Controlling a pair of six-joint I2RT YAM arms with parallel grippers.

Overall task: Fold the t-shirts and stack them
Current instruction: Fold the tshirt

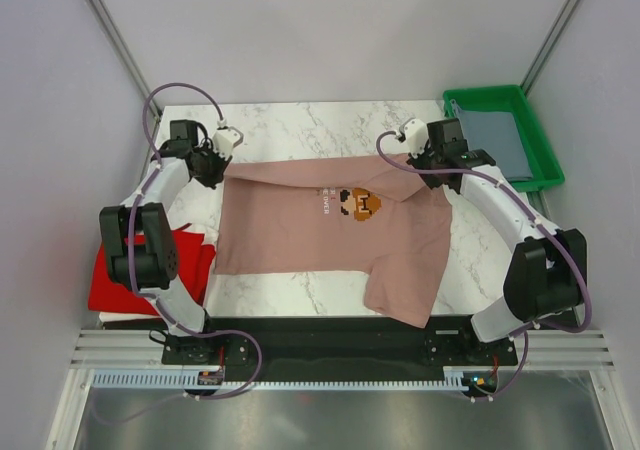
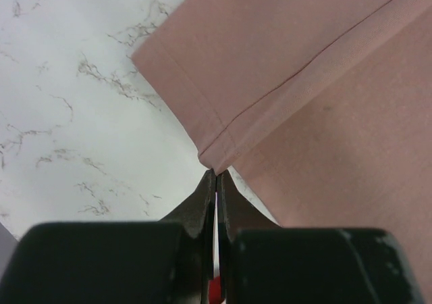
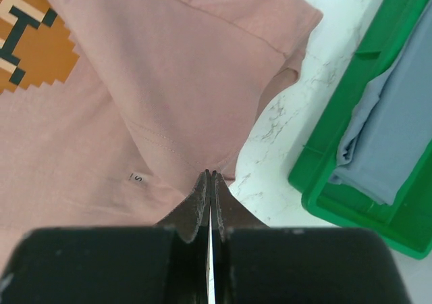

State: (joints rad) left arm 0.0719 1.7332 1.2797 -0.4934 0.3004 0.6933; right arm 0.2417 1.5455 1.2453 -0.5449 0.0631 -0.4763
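- left gripper (image 2: 216,175): jaws pressed narrow, pinching the very tip of the hem corner of the dusty-pink soft cloth t-shirt (image 1: 320,230), at its far-left corner.
- right gripper (image 3: 210,174): jaws closed tight too, tips down on the shoulder cloth by the far sleeve. Can't tell if any cloth is actually between them.
- Pink tee lies spread on the white marble-pattern desk (image 1: 300,120). Its far edge runs straight between the two grippers, the brown-orange pixel chest graphic (image 1: 360,204) faces up, and the near sleeve reaches the desk's near edge.
- bright red cloth t-shirt (image 1: 120,285): bunched at the near-left, beside the left arm.
- slate grey-blue t-shirt (image 1: 500,135): lying in the green plastic tray (image 1: 480,91), far right.
- Step, my read: making the first fold of the pink tee; it is not yet fully folded or stacked.
- Risk: the left hold is only on the corner tip, so a pull could slip it out.
- Risk: if the right gripper has no cloth, only one side moves and the fold skews.
- Risk: the right arm is near the tray and a swing could knock it.
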